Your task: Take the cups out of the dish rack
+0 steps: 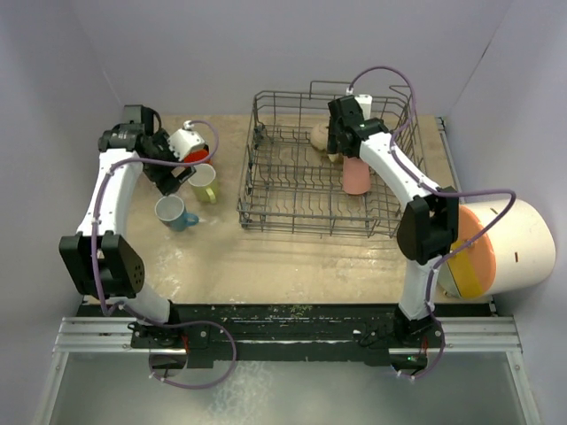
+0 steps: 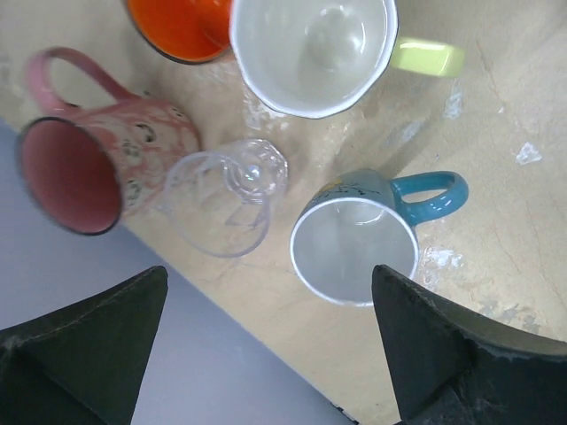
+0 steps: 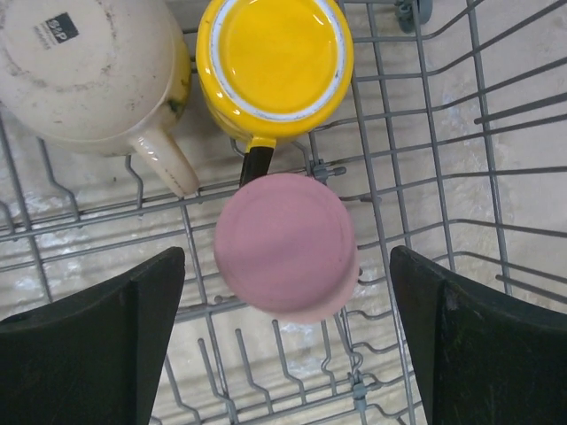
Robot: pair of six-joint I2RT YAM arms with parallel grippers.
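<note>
The grey wire dish rack (image 1: 306, 230) stands at mid-table. In the right wrist view three cups sit upside down inside it: a beige mug (image 3: 84, 66), a yellow cup (image 3: 275, 62) and a pink tumbler (image 3: 285, 243). My right gripper (image 3: 288, 336) is open above the tumbler, one finger on each side, touching nothing. My left gripper (image 2: 270, 354) is open and empty over the table left of the rack. Below it are an orange cup (image 2: 177, 27), a pale yellow-green mug (image 2: 314, 49), a pink mug (image 2: 97, 155), a clear glass (image 2: 226, 199) and a blue mug (image 2: 363, 239).
A big white cylinder with an orange end (image 1: 500, 248) lies at the table's right edge. Grey walls close in the table at the left, back and right. The rack's tall sides and loop handles surround my right gripper (image 1: 341, 146).
</note>
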